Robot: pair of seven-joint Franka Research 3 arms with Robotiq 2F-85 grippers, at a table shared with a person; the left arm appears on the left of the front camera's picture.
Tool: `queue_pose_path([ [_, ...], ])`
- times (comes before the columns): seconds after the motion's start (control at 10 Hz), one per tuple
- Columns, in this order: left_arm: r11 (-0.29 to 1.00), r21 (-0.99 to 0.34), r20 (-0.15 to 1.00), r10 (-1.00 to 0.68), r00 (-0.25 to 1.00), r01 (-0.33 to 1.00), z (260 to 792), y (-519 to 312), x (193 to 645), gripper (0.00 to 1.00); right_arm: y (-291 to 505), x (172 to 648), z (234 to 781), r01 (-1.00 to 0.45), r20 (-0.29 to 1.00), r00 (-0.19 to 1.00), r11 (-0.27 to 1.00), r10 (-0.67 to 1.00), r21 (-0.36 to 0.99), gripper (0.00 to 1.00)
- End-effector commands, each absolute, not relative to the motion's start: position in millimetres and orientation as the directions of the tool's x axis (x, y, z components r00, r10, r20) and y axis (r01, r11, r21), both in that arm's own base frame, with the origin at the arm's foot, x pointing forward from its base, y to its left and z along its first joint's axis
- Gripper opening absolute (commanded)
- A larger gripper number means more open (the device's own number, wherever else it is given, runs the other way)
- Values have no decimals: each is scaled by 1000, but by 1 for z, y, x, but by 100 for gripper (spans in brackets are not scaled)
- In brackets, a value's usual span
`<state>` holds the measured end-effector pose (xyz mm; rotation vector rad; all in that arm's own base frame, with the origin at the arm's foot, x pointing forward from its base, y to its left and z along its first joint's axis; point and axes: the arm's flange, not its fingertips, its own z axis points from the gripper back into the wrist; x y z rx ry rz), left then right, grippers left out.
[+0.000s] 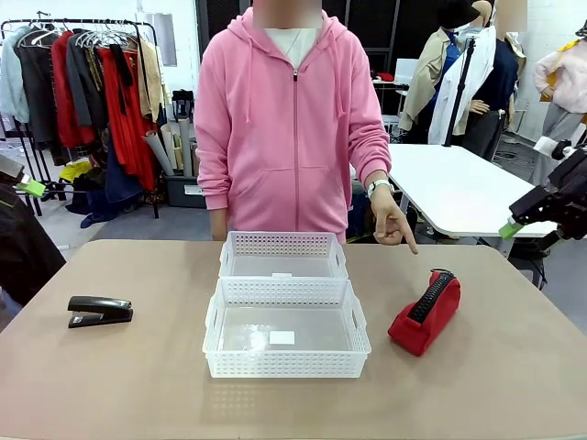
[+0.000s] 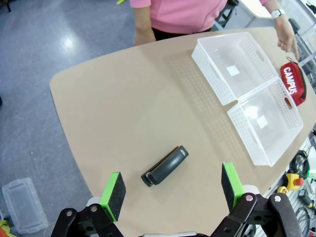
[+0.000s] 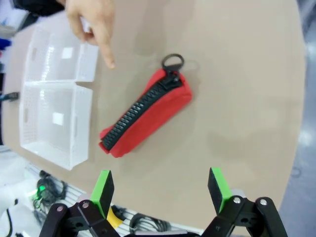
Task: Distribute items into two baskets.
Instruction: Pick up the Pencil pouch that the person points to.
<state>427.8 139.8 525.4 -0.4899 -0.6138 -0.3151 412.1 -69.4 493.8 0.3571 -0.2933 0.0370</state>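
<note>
Front view: nothing is in the near basket (image 1: 286, 365) or the far basket (image 1: 282, 244), which sit touching, one behind the other, mid-worktop (image 1: 138, 385). Risks, as I judge them: the stapler (image 2: 165, 166) is hard and smooth and lies diagonal to the pad line, so an unrotated close could catch a corner and spin it or let it slip. The pouch (image 3: 145, 114) is soft, so a shallow pinch may take only fabric or the zip ring and it sags out. The person's finger (image 3: 109, 63) points just beside the pouch's ring end, so a fast descent risks contact. The light baskets could be shoved on release. Left hand (image 2: 172, 190) is spread wide and empty above the worktop, with the stapler just ahead, between the pads, not touching. Right hand (image 3: 160, 190) is also spread and empty. The pouch lies ahead of it, angled, zipper up, near the near basket but apart.
</note>
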Motion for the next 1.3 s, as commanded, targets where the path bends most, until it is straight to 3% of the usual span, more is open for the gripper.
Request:
queue_pose_path([
  [0.0,836,-347,620,-136,773,425,525,141,427,100,-48,412,498,74,171,979,973,-113,216,100],
  [0.4,836,-347,620,-136,773,425,525,141,427,100,-10,424,492,266,59,960,958,-274,107,100],
  [1.2,836,-347,620,-136,773,425,525,141,427,100,35,466,452,573,-55,811,771,-583,278,100],
])
